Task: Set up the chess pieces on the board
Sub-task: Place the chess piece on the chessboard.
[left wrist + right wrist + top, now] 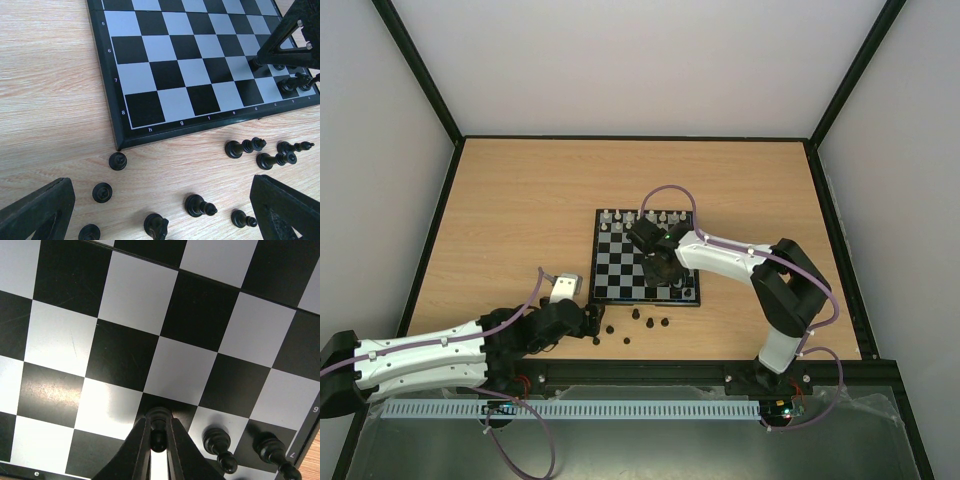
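Right hand [159, 442] pinching pawn [159, 421] on board [125, 315], two pawns [216, 437] standing just beside it, left hand [160, 210] hovering spread over loose pieces [200, 205]

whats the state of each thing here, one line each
right gripper, shut on held pawn
left gripper, open, empty, above loose black pieces
held pawn, black, over a dark square
two black pawns, standing on the board beside it
loose black pieces, on the table off the board, all upright
board, flat on the table, partly set
white pieces, standing along the board's far edge
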Available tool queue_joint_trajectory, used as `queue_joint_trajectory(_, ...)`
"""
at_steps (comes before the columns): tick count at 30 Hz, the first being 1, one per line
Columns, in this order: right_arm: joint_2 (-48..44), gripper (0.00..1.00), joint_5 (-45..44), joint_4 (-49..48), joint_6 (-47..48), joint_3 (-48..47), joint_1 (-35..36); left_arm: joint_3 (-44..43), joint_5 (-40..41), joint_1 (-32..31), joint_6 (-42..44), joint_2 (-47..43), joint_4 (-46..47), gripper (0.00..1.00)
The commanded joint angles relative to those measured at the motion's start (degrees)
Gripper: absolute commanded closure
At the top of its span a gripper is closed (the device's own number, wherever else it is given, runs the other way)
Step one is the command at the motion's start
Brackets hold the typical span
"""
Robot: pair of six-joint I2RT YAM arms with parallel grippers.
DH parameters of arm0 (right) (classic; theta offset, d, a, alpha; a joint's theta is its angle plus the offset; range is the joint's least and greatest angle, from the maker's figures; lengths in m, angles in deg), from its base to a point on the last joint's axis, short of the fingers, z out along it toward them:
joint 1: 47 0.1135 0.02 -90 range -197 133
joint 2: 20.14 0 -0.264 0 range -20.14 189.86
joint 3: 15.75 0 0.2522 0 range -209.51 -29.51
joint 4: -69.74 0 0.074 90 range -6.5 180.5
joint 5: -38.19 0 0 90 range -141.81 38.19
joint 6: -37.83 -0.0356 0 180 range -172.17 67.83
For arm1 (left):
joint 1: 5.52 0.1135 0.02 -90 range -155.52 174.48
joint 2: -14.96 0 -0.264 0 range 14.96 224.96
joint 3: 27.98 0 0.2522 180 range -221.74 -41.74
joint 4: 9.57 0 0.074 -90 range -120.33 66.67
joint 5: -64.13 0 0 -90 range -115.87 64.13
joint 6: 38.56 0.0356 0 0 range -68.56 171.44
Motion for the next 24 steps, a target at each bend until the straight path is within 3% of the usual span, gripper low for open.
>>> queue_joint_trajectory(1,0.6,0.9,-0.7,1.5,0.4,0.4,-0.3,-0.2,1.3,-0.5,-0.3,0.1,-1.2,0.01)
queue_joint_trajectory(16,-0.2,0.9,-0.8,1.5,-0.1,2.3,-0.3,-0.4,1.2,-0.5,-0.2,0.2,-1.2,0.01)
queue_joint_trajectory(24,-2.4,0.8,-0.3,2.1,0.0,1.6,-0.3,-0.6,1.3,-0.5,-0.1,0.2,-1.2,0.01)
